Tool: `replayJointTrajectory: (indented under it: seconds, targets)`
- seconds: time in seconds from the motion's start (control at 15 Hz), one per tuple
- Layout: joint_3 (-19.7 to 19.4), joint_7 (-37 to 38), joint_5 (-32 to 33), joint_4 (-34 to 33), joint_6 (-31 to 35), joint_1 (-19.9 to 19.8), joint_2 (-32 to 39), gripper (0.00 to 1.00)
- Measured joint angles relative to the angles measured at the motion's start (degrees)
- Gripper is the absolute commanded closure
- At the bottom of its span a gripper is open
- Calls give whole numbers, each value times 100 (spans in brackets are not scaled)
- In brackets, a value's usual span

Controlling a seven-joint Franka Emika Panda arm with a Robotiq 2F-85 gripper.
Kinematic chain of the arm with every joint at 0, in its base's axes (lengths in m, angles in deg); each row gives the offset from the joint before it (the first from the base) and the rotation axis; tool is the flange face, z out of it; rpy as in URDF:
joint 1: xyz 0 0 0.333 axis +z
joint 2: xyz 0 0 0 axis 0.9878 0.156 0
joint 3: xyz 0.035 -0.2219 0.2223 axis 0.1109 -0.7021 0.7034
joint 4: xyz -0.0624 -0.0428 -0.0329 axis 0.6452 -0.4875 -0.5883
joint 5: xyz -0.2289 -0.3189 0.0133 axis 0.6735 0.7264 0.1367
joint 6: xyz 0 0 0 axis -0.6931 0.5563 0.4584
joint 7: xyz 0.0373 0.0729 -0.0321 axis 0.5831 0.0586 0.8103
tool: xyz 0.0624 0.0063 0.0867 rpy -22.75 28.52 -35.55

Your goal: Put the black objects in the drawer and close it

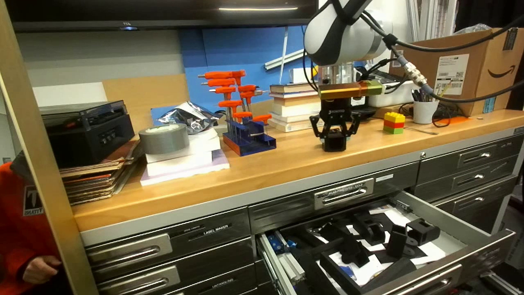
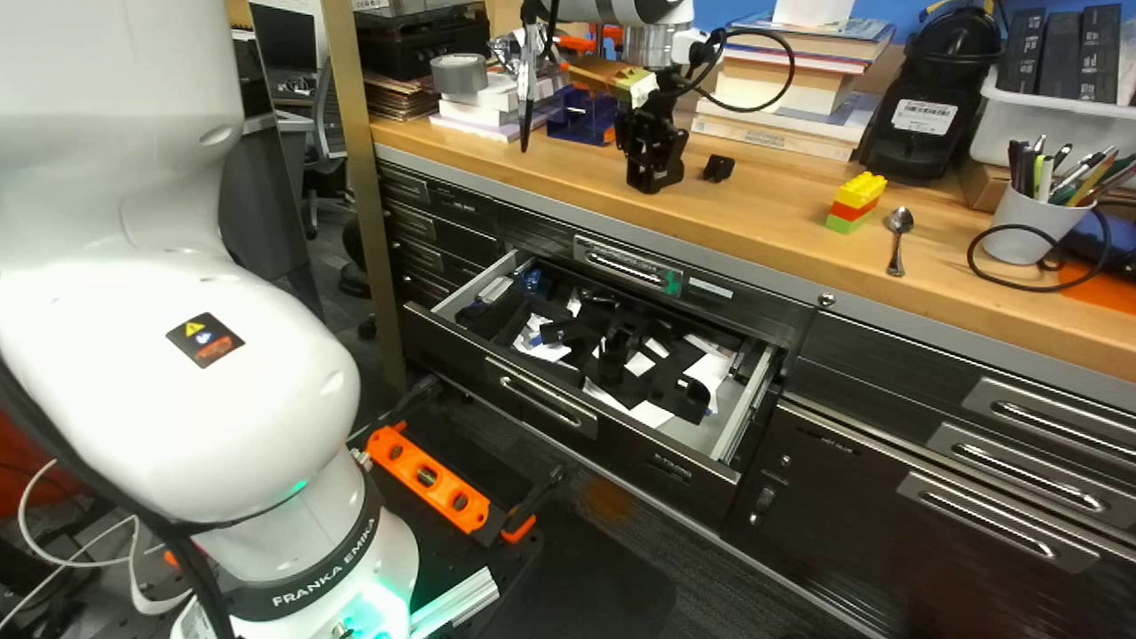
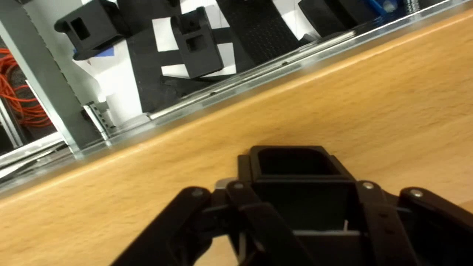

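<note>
The wooden benchtop (image 1: 282, 164) carries a blue hex-key rack (image 1: 257, 142), stacked books (image 1: 291, 110), toy bricks (image 2: 855, 202), a metal spoon (image 2: 899, 227), a white pen cup (image 1: 423, 113) and a small black piece (image 2: 718, 168).

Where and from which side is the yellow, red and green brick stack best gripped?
Likely by two opposite flat side walls of the brick stack, from above: it stands upright, studs on top, and apart from the spoon. The tool would first need to release the black piece it holds.

Above the rear edge of the tabletop (image 1: 294, 152), TCL marks the television (image 1: 159, 14); below the front edge, LABEL MAKER a narrow drawer (image 1: 179, 245) — while the robot base (image 2: 324, 564) says FRANKA EMIKA, a red garment (image 1: 24, 231), mirrored, TITANS.
</note>
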Motion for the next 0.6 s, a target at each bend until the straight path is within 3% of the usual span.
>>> replayJointTrajectory:
  seconds: [0.6]
  targets:
    - [-201, -642, -317, 1866, 7, -639, -1405, 69]
